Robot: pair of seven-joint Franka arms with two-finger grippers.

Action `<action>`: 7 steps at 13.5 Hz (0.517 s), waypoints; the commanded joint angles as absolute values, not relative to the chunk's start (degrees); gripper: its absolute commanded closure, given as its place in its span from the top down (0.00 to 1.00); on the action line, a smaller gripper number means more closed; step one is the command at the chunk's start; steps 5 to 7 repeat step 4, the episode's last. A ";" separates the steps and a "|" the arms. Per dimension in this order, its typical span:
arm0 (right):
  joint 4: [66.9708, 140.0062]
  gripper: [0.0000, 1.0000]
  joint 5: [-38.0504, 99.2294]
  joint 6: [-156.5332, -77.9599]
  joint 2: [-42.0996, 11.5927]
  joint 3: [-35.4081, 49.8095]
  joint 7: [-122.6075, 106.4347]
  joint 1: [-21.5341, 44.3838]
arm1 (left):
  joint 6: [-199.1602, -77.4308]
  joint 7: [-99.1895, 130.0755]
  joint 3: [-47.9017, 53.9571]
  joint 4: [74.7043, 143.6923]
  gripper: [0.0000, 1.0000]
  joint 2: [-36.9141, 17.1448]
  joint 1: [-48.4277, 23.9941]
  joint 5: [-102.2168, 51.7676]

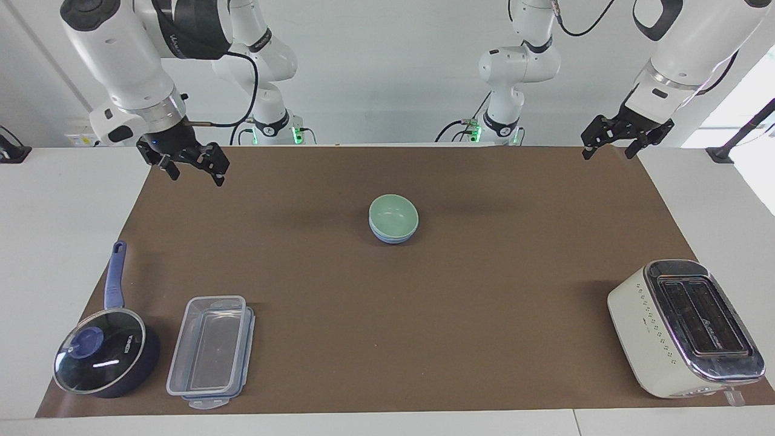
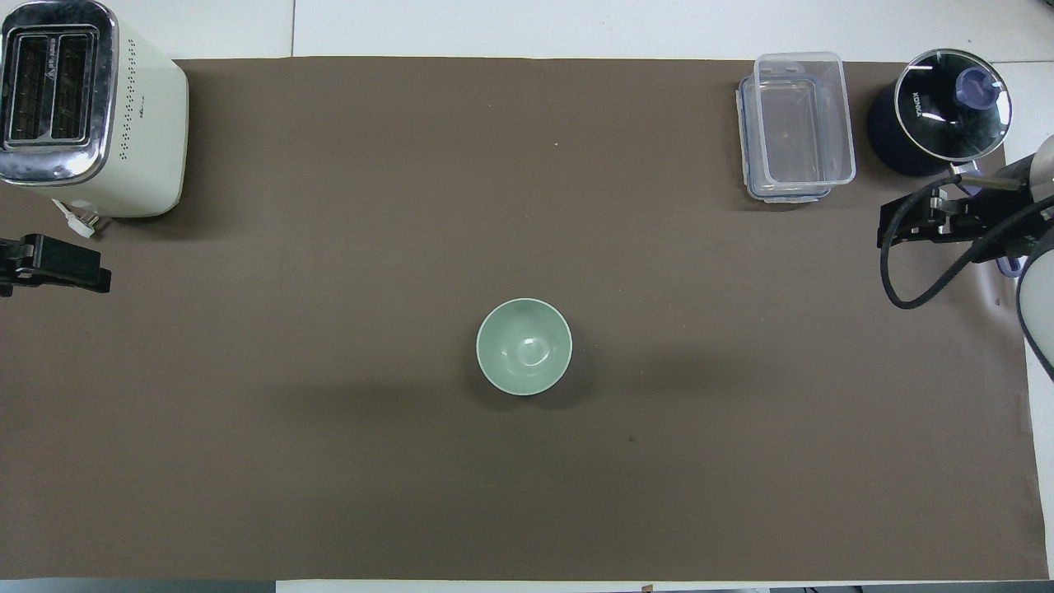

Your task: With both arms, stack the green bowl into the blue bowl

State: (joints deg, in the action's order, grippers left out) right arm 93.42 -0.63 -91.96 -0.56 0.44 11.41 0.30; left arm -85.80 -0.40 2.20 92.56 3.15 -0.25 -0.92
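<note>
The green bowl (image 1: 393,213) sits nested inside the blue bowl (image 1: 391,238) at the middle of the brown mat. Only the blue bowl's lower rim shows under it. In the overhead view the green bowl (image 2: 524,346) hides the blue one. My right gripper (image 1: 195,175) hangs open and empty over the middle of the mat's side edge at the right arm's end; it also shows in the overhead view (image 2: 888,232). My left gripper (image 1: 608,152) hangs open and empty over the middle of the mat's side edge at the left arm's end, and waits there (image 2: 82,276).
A cream toaster (image 1: 684,327) stands at the left arm's end, farther from the robots than the bowls. A clear lidded container (image 1: 212,351) and a dark-blue glass-lidded saucepan (image 1: 103,357) stand at the right arm's end.
</note>
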 commanded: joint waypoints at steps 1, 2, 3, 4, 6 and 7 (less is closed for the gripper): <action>95.80 1.00 -1.49 -93.16 1.23 0.79 10.72 0.00 | -85.52 -0.18 3.08 92.64 1.00 3.34 0.97 -1.41; 95.89 1.00 -1.49 -94.03 1.23 0.79 10.55 0.00 | -85.52 -0.18 3.08 92.64 1.00 3.34 0.97 -1.41; 95.80 1.00 -1.67 -94.56 1.14 0.79 10.20 0.00 | -85.52 -0.18 3.08 92.64 1.00 3.34 0.97 -1.41; 95.89 1.00 -1.76 -95.27 1.14 0.79 10.02 -0.09 | -85.52 -0.18 3.08 92.64 1.00 3.34 0.97 -1.41; 95.89 1.00 -1.76 -95.27 1.14 0.79 10.02 -0.09 | -85.52 -0.18 3.08 92.64 1.00 3.34 0.97 -1.41; 95.89 1.00 -1.76 -95.27 1.14 0.79 10.02 -0.09 | -85.52 -0.18 3.08 92.64 1.00 3.34 0.97 -1.41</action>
